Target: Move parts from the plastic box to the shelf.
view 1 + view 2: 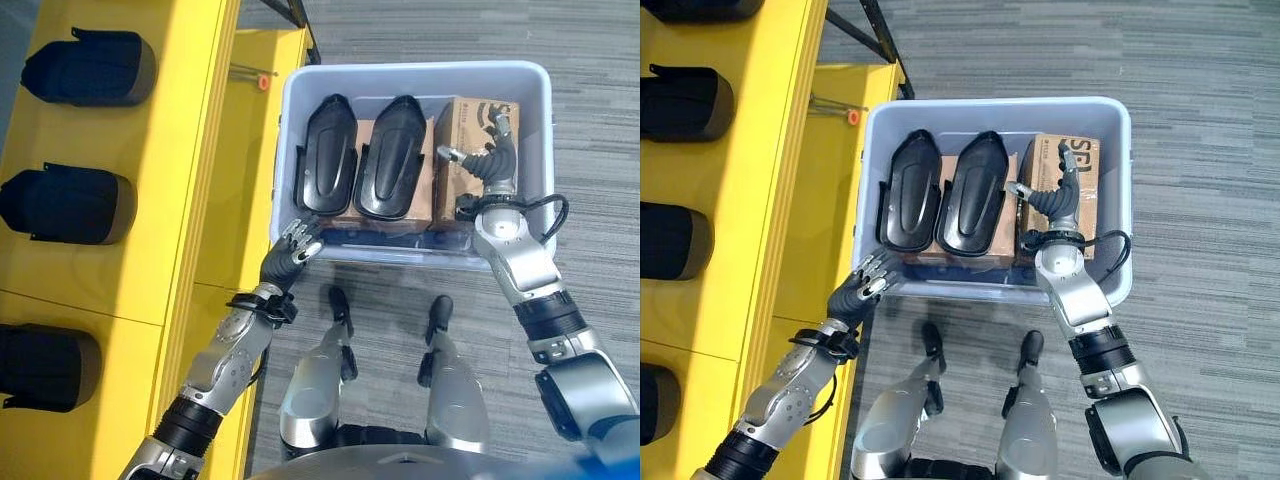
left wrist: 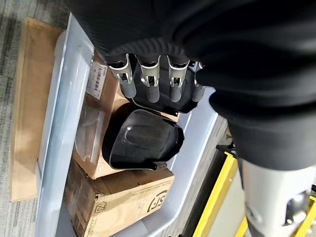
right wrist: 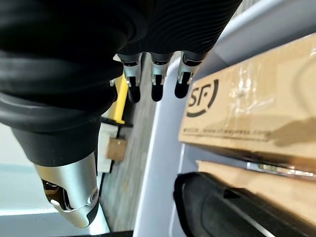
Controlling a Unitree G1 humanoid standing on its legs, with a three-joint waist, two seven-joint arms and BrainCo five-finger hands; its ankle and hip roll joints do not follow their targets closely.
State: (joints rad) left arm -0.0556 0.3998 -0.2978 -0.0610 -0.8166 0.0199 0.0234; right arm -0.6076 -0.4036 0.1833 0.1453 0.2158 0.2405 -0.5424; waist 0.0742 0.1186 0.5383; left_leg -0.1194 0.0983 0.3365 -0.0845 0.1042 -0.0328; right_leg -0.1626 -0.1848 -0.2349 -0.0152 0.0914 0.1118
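The right hand hangs with relaxed, slightly spread fingers over a cardboard box inside the plastic box, holding nothing. The left hand keeps straight fingers at the box's near left corner. Two black parts lie side by side in the box, and similar ones sit on the yellow shelf.

A grey striped carpet floor fills the right of the frame; a small orange round cap sits upper centre-left.
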